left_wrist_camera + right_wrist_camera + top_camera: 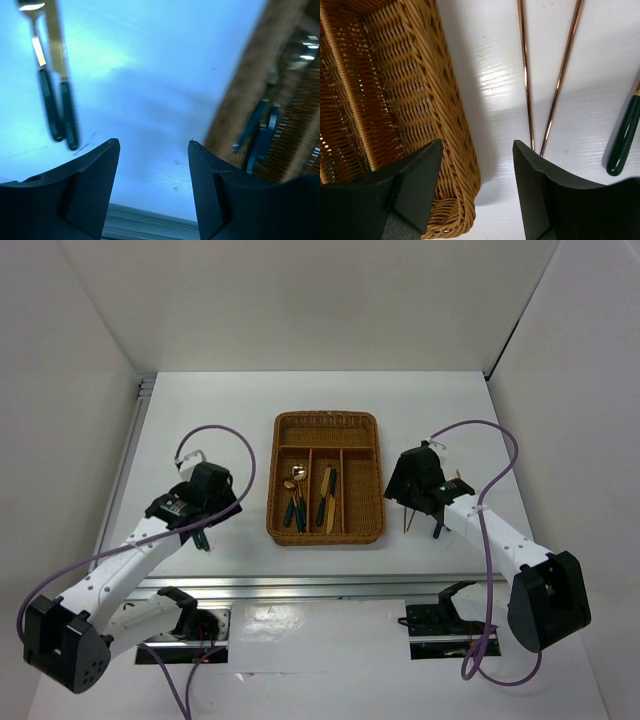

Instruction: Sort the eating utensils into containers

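The brown wicker tray (327, 478) sits mid-table. Its left slot holds a gold spoon and dark-handled pieces (293, 502); the middle slot holds two more utensils (327, 498). My left gripper (154, 142) is open and empty over the table, left of the tray (250, 90). Two gold utensils with green handles (57, 105) lie ahead and to its left. My right gripper (477, 142) is open and empty, straddling the tray's right wall (445, 110). Two thin chopsticks (526, 75) lie just right of the tray, and a green handle (625, 135) lies further right.
The tray's right long slot and its crosswise far slot look bare in the top view. Purple cables loop over both arms (215, 435). The metal table edge rail (330, 585) runs along the near side.
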Controlling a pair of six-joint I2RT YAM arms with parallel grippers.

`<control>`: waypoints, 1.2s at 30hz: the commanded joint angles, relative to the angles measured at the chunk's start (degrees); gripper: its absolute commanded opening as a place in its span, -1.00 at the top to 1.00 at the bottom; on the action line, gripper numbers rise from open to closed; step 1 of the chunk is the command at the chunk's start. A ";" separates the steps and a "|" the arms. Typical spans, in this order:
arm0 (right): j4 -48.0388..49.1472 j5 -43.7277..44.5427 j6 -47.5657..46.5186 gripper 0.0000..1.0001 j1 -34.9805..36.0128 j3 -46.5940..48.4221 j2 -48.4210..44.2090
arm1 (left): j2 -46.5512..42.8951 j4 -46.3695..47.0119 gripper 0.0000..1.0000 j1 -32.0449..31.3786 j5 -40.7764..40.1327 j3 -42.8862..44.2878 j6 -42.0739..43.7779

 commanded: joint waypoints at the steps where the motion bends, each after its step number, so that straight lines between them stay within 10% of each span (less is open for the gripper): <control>1: 3.58 -0.88 -1.45 -0.32 -0.38 -0.64 -1.78 | -4.17 -1.25 -0.42 2.90 -2.76 -3.19 -4.28; 18: 4.12 -2.12 -1.99 -0.32 -0.38 -0.64 -1.25 | 6.54 6.13 -0.24 18.20 5.05 -8.91 0.90; 36: 4.12 -2.12 -1.99 -0.32 -0.38 -0.64 -0.73 | 11.72 9.03 -0.24 20.93 6.73 -11.11 2.58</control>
